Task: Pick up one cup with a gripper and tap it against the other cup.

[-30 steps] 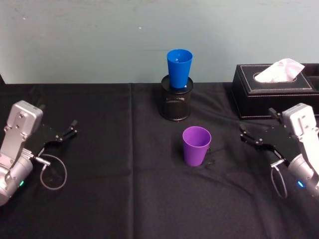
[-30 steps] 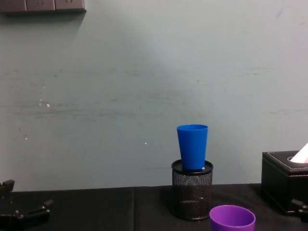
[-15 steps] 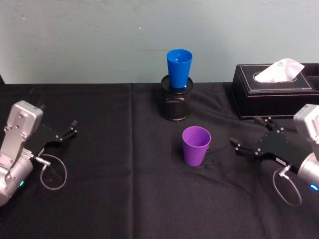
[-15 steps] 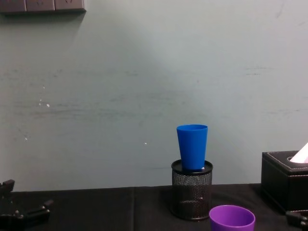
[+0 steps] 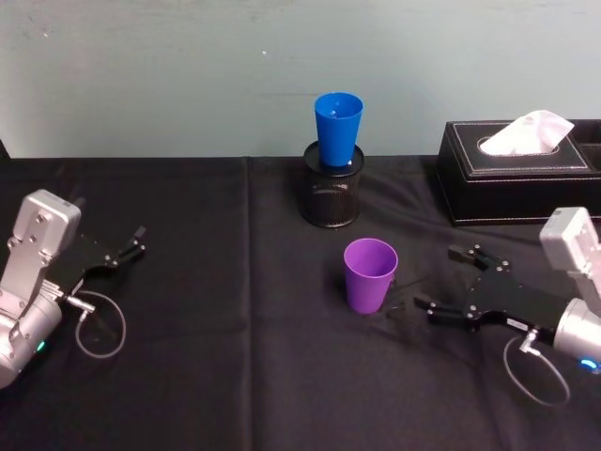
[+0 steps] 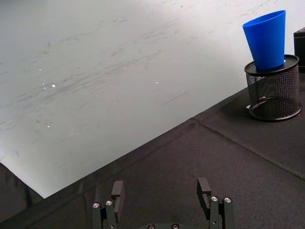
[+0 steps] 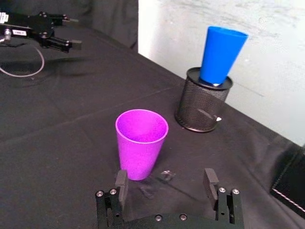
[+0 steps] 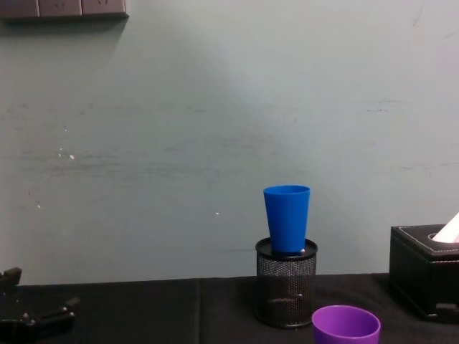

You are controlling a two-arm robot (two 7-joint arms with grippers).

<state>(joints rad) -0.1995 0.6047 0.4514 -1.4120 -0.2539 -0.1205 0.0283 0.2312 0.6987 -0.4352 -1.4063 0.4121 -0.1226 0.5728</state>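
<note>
Tabletop [image 5: 235, 362]: right tool [image 5: 437, 279] nearer purple cup [image 5: 369, 274]

Nothing legible — the white label [image 7: 15, 32] on the left gripper [image 7: 74, 32] is too small.

Purple cup [image 5: 369, 274] stands upright (rim up), blue cup [image 5: 338, 129] behind.

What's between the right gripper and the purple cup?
Right wrist view: black cloth and a small glinting speck between right gripper and purple cup.
</note>
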